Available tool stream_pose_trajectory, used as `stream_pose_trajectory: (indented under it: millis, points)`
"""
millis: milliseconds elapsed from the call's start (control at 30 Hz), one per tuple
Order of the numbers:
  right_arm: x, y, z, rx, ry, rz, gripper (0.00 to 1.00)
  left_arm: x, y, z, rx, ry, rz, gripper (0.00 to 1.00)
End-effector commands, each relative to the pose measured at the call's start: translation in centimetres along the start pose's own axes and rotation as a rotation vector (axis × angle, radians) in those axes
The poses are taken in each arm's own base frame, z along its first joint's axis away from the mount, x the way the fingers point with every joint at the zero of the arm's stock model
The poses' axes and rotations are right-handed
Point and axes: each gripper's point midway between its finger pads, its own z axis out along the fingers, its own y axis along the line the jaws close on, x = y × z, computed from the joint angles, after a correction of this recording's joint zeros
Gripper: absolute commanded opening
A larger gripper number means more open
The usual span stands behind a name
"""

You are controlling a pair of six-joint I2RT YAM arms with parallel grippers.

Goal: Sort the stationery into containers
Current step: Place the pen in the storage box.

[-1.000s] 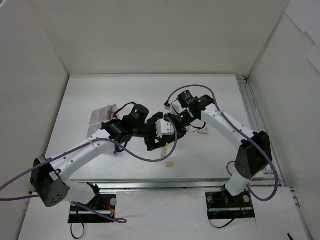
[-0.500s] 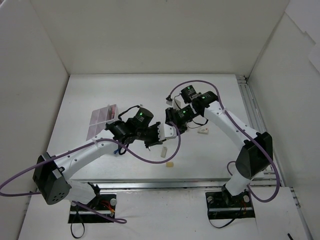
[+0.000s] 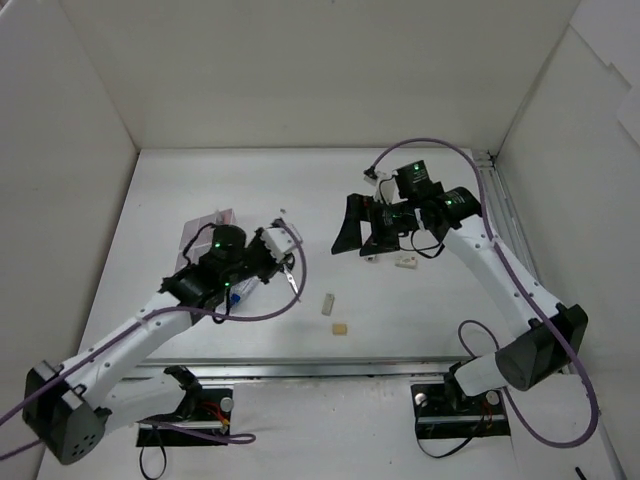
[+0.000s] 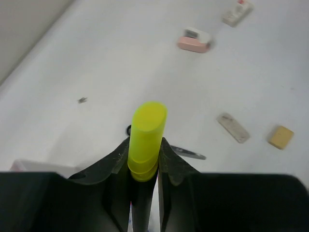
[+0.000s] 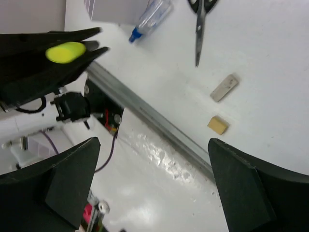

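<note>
My left gripper (image 4: 145, 141) is shut on a black highlighter with a yellow end (image 4: 147, 130), which sticks out past the fingertips. From above, the left gripper (image 3: 283, 243) hangs just right of the white divided container (image 3: 203, 230). My right gripper (image 5: 153, 145) is open and empty, and from above the right gripper (image 3: 352, 245) is over the table's middle. On the table lie small scissors (image 3: 290, 279), a pale eraser (image 3: 327, 303), a beige eraser (image 3: 340, 329) and a pink-white correction tape (image 4: 194, 41).
A clear item with a blue end (image 5: 149, 18) lies beside the container (image 5: 116, 7). A small white piece (image 3: 405, 263) rests under the right arm. A metal rail (image 3: 350, 368) runs along the table's near edge. White walls close in three sides.
The two grippers met over the table's middle. The left one shut on the highlighter and carried it left toward the container. The right one opened and drew back to the right.
</note>
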Motion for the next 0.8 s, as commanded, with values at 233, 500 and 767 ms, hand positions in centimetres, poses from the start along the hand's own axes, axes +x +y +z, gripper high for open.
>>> stream_pose_trajectory:
  millis: [233,500,767]
  points:
    - [-1.9,-6.2,-0.9,0.183,-0.188,0.045,0.98,0.4,12.3,-10.5,-0.656,-0.359,-0.317,0.0]
    - [-2.2,-7.7,-2.2,0.275,-0.267,0.038,0.98,3.6,16.1,-10.0,-0.745,-0.335,-0.439,0.0]
    - [-1.9,-9.5,-3.0,0.355,-0.306,0.053,0.98,7.0,16.1,-8.4,-0.735,-0.325,-0.549,0.0]
